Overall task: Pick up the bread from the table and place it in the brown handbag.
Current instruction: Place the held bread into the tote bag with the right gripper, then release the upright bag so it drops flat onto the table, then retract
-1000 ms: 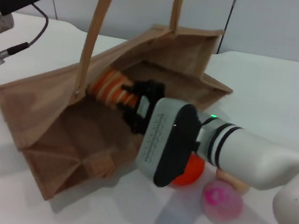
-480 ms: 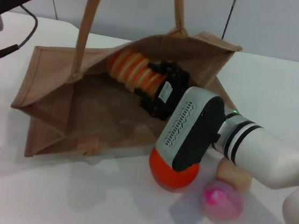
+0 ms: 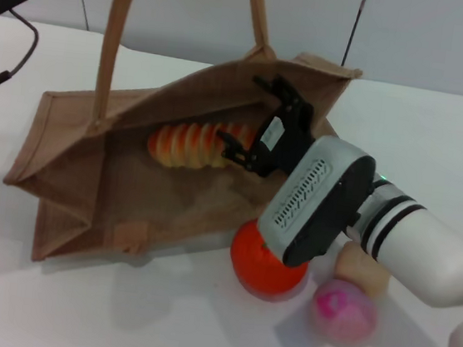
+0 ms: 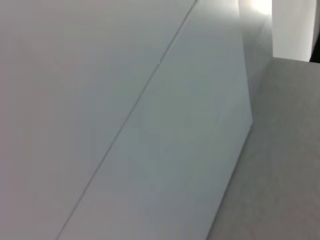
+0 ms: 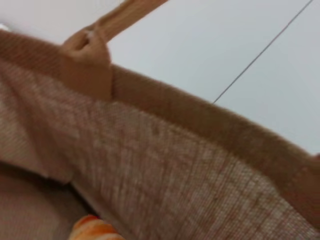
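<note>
Now the bread (image 3: 191, 145) lies inside the brown handbag (image 3: 111, 202), on the inner cloth near the middle of the opening, its orange and cream ridges running roughly front to back. The handbag rests on its side on the white table (image 3: 436, 138), toward the left half of the worktop, its mouth spread wide toward the robot, and its two handles rise up out of the top of the head view.

The right gripper (image 3: 257, 130) reaches into the mouth of the handbag from the right. Its black fingers (image 3: 284, 94) are spread apart and hold nothing; the lower one is just beside the right end of the bread, and whether it touches cannot be told. In the right wrist view the woven wall of the handbag (image 5: 190, 165) fills most of the frame, and a small orange bit of the bread (image 5: 92, 229) peeks in at the edge.

The left arm is raised at the far left corner, beside the handles; its claw is out of sight.

Near the front right of the table, an orange fruit (image 3: 259, 265) sits against the handbag's lower edge under the right arm, with a beige bun (image 3: 367, 271) and a pink ball (image 3: 343, 310) close by.
</note>
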